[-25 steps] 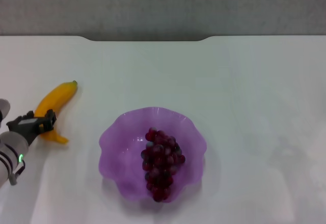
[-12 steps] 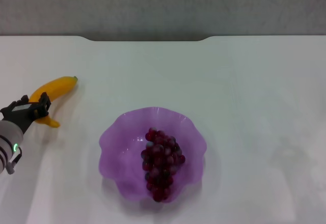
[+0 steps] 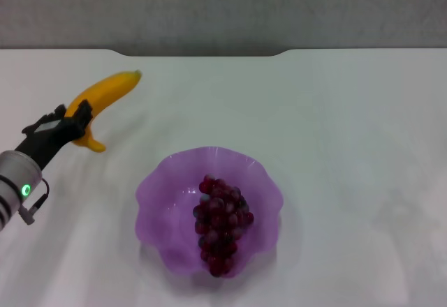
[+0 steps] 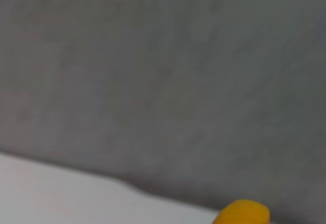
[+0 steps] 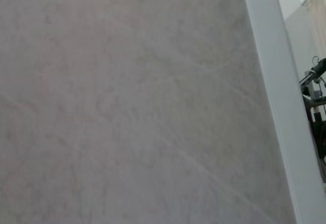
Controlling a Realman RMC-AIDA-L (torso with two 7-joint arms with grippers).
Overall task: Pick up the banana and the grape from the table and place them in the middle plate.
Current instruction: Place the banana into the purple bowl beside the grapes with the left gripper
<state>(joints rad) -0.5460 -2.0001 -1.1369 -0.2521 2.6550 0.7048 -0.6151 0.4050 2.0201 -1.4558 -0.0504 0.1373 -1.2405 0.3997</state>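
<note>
The middle plate (image 3: 160,188), a translucent purple dish with a wavy rim, sat on the white table (image 3: 335,125) and served as the fixed mark for everything else. Inside it, toward its near and central part, lay the grape (image 3: 222,225), a long bunch of dark red-purple berries running from the plate's middle down to its near rim.

Up and to the left of the plate, apart from its rim, the left gripper (image 3: 78,120) held the banana (image 3: 105,96). Its black jaws were clamped on the lower part of the fruit, close to the stem end, which stuck out below the fingers toward the plate. The banana slanted away from the plate, its green-tipped end pointing toward the table's notched far edge. It appeared to be lifted clear of the tabletop, though the head view alone did not make the gap certain. In the left wrist view only the rounded yellow end of the banana (image 4: 243,213) showed, against a grey wall, with a strip of the table (image 4: 51,188) below it.

The right gripper was nowhere in the head view, and the right wrist view showed mostly a pale wall.
</note>
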